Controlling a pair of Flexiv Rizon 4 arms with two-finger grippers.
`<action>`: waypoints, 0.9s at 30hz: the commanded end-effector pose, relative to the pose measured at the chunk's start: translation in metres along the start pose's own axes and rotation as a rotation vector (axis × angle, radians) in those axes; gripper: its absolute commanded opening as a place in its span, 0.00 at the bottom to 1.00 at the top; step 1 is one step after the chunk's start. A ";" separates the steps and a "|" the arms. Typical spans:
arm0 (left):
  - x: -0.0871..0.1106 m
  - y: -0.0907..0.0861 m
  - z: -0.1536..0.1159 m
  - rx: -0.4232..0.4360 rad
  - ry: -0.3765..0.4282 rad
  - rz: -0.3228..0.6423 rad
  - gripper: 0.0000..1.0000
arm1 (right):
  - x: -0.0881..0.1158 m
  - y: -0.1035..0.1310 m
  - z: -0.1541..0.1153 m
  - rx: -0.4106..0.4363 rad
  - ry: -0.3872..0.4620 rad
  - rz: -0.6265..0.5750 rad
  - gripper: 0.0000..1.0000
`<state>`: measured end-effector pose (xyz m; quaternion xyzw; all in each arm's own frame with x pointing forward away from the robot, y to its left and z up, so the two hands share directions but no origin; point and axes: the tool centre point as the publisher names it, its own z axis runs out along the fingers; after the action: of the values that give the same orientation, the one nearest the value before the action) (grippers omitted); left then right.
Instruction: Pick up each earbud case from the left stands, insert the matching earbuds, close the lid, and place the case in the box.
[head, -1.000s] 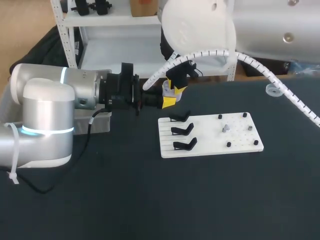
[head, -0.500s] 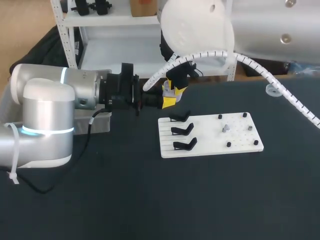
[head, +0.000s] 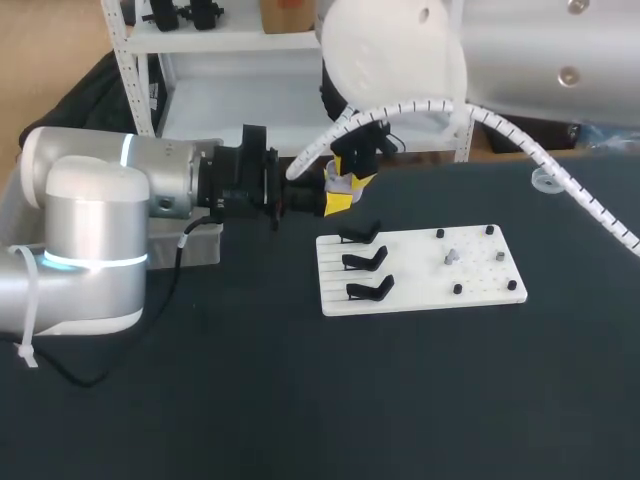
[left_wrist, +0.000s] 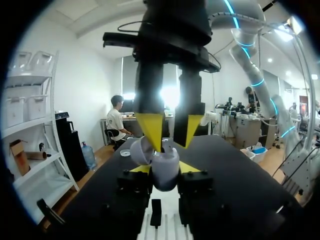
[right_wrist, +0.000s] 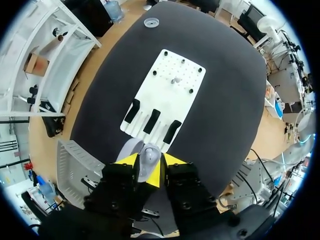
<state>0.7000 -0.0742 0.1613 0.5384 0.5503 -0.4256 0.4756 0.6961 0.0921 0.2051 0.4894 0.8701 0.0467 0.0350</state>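
Right end effector (head: 352, 181) kept its height, grip unclear; left end effector (head: 338, 203) clenches the earbud case (left_wrist: 164, 171).

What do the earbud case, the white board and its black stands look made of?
Earbud case: smooth pale grey-lilac plastic, going by its soft sheen. White board: rigid and matte with a hole grid, plastic or painted sheet; I can't tell which. Black stands: probably matte black plastic.

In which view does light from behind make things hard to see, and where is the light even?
Left wrist view: bright light behind the right gripper turns it into a dark silhouette, though the pale earbud case at its tips stays readable. Right wrist view: even light, the white board plain, no glare. Head view: even too.
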 end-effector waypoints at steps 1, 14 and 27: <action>0.000 -0.002 0.000 -0.004 -0.001 0.001 0.00 | 0.003 -0.010 -0.018 -0.028 -0.003 -0.006 0.29; 0.000 -0.002 0.000 -0.004 -0.001 0.001 0.00 | -0.010 -0.048 -0.043 -0.176 -0.069 -0.214 0.37; 0.000 -0.002 0.000 -0.004 -0.001 0.001 0.00 | -0.029 -0.079 -0.058 -0.175 -0.083 -0.437 1.00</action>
<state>0.6997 -0.0743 0.1615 0.5385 0.5502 -0.4257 0.4754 0.6451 0.0314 0.2554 0.2895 0.9492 0.0576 0.1087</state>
